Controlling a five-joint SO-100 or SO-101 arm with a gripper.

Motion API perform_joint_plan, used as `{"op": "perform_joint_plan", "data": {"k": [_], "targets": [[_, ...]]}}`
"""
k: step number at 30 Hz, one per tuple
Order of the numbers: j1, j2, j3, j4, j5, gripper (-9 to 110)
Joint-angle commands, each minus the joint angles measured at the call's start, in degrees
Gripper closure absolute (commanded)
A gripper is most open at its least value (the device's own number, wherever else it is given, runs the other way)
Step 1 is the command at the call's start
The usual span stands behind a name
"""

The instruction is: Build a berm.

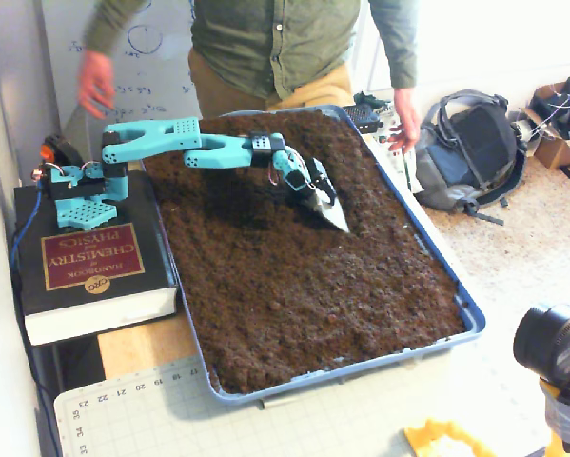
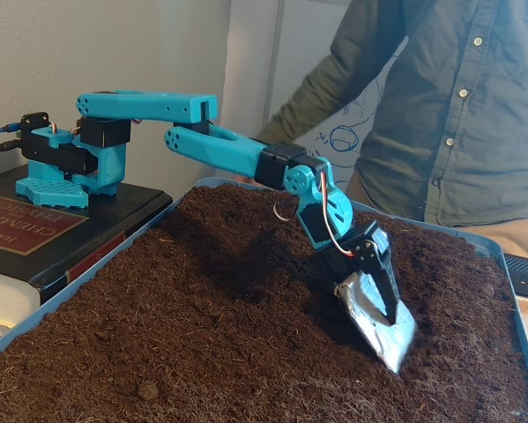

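no real berm yet, the soil (image 1: 294, 286) fills the blue tray (image 1: 470, 314) pretty much level. it's loose, crumbly and light, so you can't pinch it, you've got to shove or scoop it. the gripper (image 2: 380, 313) carries a foil-covered blade (image 2: 378, 319) with its tip dug into the soil near the middle; can't tell how wide the fingers sit under the foil.
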Motion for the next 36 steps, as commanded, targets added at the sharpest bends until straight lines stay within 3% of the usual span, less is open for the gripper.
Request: {"op": "perform_joint_plan", "data": {"k": [1, 27, 36], "targets": [[-0.53, 1.05, -0.18, 9.84, 0.26, 101], [-0.53, 10.63, 0.18, 31.73, 1.23, 101], [-0.70, 18.28, -0.35, 32.43, 1.23, 101]]}}
